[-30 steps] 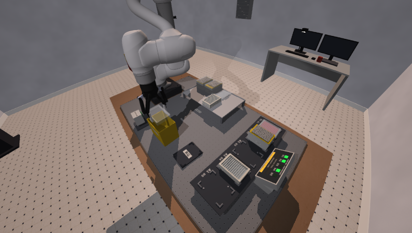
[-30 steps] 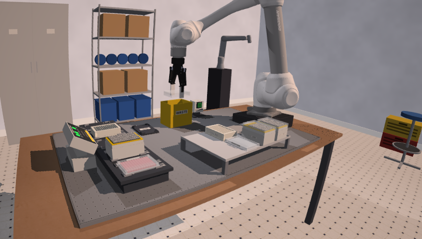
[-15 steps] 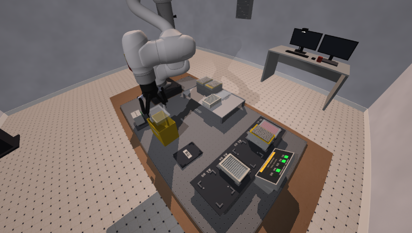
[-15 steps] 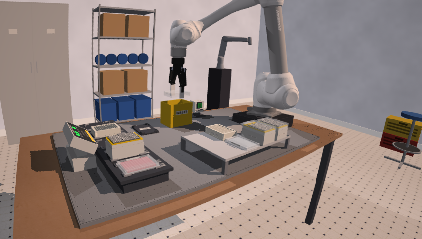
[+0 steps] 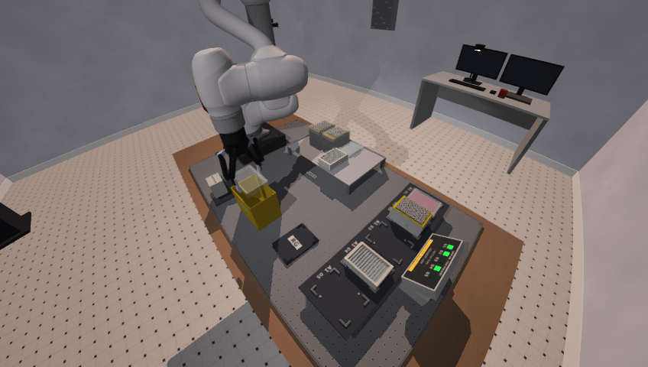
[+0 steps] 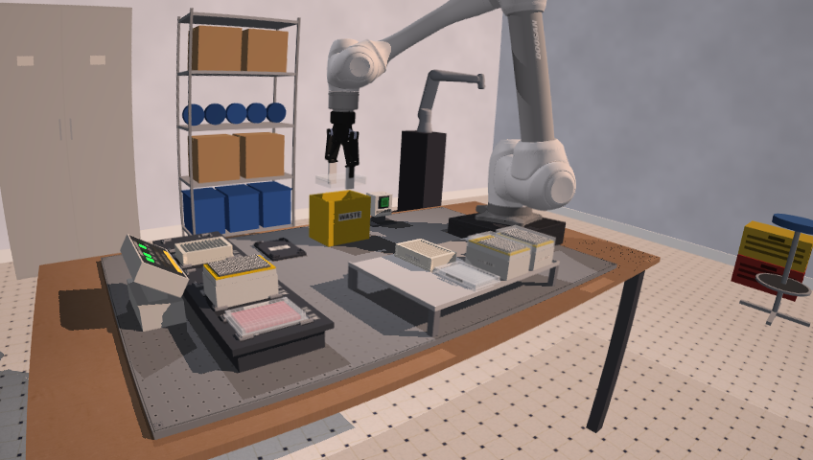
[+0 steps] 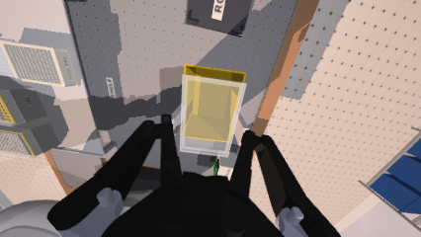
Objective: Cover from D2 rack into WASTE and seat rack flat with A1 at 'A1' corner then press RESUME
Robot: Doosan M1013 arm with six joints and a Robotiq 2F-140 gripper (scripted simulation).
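Cover (image 6: 340,179) in gripper (image 6: 340,166) above "WASTE" bin (image 6: 340,218)

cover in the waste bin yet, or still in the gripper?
Not in. The gripper is shut on the clear cover, holding it level above the rim of the yellow WASTE bin; the wrist view shows it over the mouth.

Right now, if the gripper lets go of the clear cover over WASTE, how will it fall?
The cover looks like a thin clear shell, so probably light and stiff; it keeps its flat shape in the gripper. It hangs level over the WASTE bin and about matches the mouth's outline, so it may catch on the rim rather than drop cleanly.
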